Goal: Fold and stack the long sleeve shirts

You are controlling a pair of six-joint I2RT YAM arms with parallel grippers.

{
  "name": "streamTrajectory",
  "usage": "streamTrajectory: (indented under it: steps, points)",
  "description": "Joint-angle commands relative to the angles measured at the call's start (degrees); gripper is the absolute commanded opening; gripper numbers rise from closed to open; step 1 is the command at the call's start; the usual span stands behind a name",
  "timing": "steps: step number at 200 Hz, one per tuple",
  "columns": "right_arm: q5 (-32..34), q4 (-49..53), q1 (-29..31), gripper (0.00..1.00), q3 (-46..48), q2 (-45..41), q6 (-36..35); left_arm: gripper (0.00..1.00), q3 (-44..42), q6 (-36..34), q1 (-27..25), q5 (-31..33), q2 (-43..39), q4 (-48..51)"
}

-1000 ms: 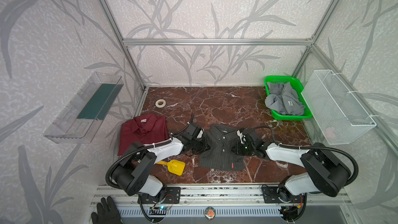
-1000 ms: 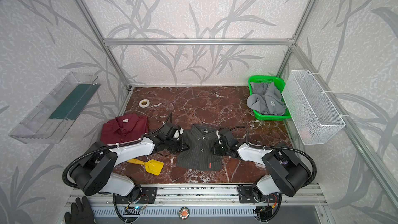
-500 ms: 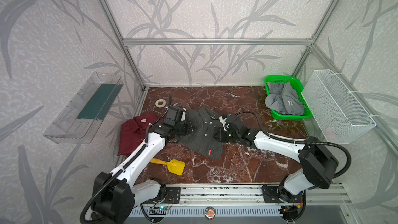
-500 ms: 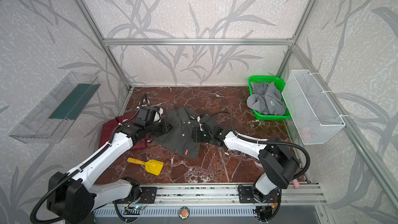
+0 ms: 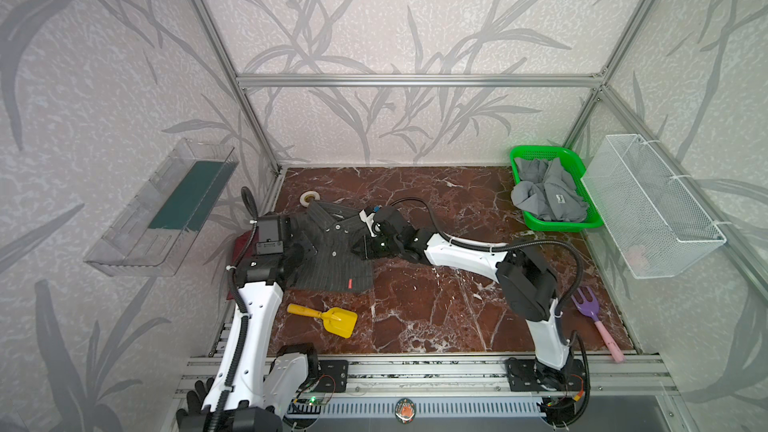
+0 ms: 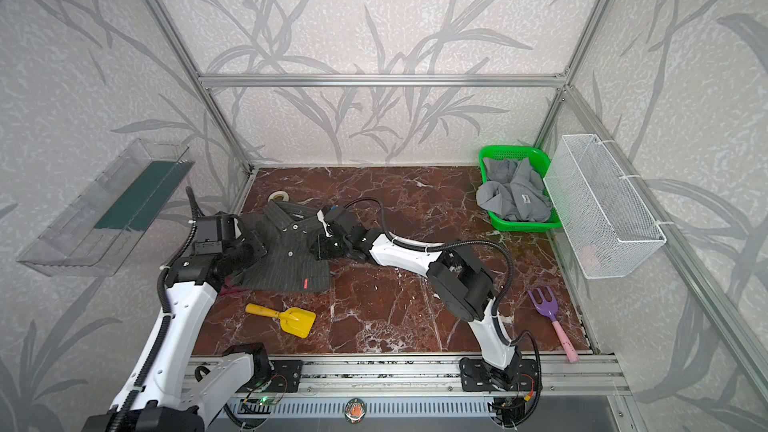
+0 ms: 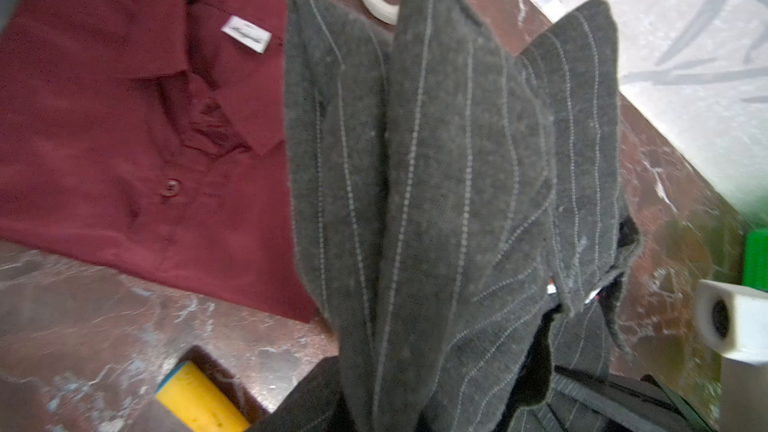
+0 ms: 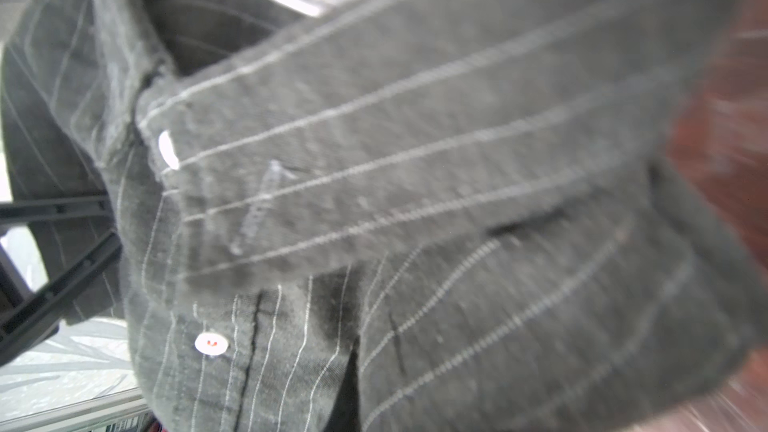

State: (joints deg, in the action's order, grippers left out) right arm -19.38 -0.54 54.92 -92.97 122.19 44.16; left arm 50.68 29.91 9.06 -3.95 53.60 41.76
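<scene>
The folded dark charcoal pinstriped shirt [image 5: 332,257] [image 6: 286,261] hangs between my two grippers at the table's left, collar toward the back. My left gripper [image 5: 305,249] [image 6: 254,252] is shut on its left edge and my right gripper [image 5: 365,246] [image 6: 320,246] on its right edge. Striped cloth [image 7: 436,180] [image 8: 415,160] takes up much of both wrist views. The folded maroon shirt [image 7: 124,118] with a white neck label lies on the table beneath; in both top views only slivers of it [image 5: 240,243] [image 6: 227,284] show. The light grey shirt [image 5: 544,197] [image 6: 513,197] lies crumpled in the green basket [image 5: 540,153].
A yellow toy shovel [image 5: 332,320] lies in front of the shirts. A tape roll [image 5: 308,198] sits behind them. A purple toy fork [image 5: 590,313] lies at the front right. A white wire basket [image 5: 652,205] hangs on the right wall, a clear tray [image 5: 166,209] on the left wall.
Both arms have lifted the pinstriped shirt from the front middle of the table and carried it left and back, over the maroon shirt.
</scene>
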Motion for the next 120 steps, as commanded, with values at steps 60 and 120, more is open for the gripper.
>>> streamTrajectory:
  steps: [60,120]
  points:
    - [-5.7,-8.8,2.2,0.00,-15.5,12.8,2.8,0.00,1.6,-1.6,10.3,13.0,8.7,0.3]
    - [-6.0,-8.4,5.7,0.00,-27.9,21.3,3.0,0.00,3.3,-2.1,12.8,18.2,13.6,-5.7]
